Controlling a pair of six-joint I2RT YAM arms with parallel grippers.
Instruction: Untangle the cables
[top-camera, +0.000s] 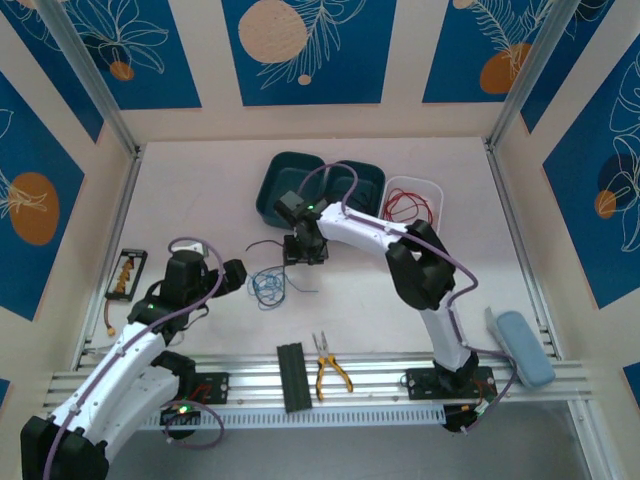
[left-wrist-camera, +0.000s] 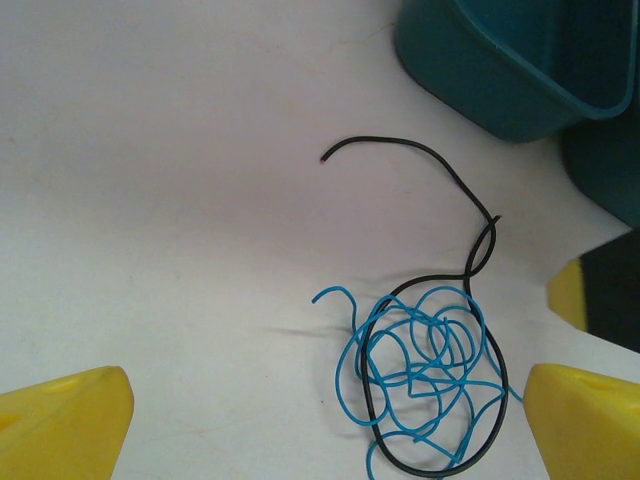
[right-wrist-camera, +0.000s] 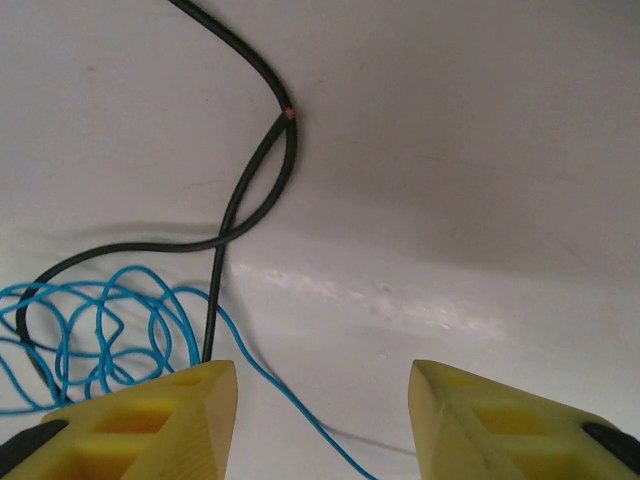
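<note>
1. A blue cable (left-wrist-camera: 420, 350) lay in a loose knot of many small loops on the white table (left-wrist-camera: 150, 150). It sat just ahead of the left gripper (left-wrist-camera: 328, 392).
2. A black cable (left-wrist-camera: 440, 170) ringed that knot in one large loop and crossed itself just past it. From there it curved on, away from the left gripper, to a free end.
3. The left gripper's yellow fingers (left-wrist-camera: 60, 420) stood spread as wide as they go, with nothing held. The near part of the knot lay on the table between them, closer to one finger than the other.
4. The right gripper (right-wrist-camera: 322, 378) was low over the table. Its jaws were partly apart with nothing pinched between them.
5. The black cable's crossing lay just ahead of the right gripper. One black strand ran down to the tip of the finger (right-wrist-camera: 150, 420) nearer the blue knot. Whether it touched that finger could not be told.
6. A single blue strand trailed from the knot across the table, under the gap between the right gripper's fingers.
7. Red cables (top-camera: 410, 205) lay in a white bin (top-camera: 438, 200), well apart from both grippers at the far side of the table.
8. Two teal bins (top-camera: 275, 195) stood just beside the white bin, beyond the right gripper.
9. Pliers (top-camera: 330, 370) with yellow handles lay at the near edge, behind both grippers.
</note>
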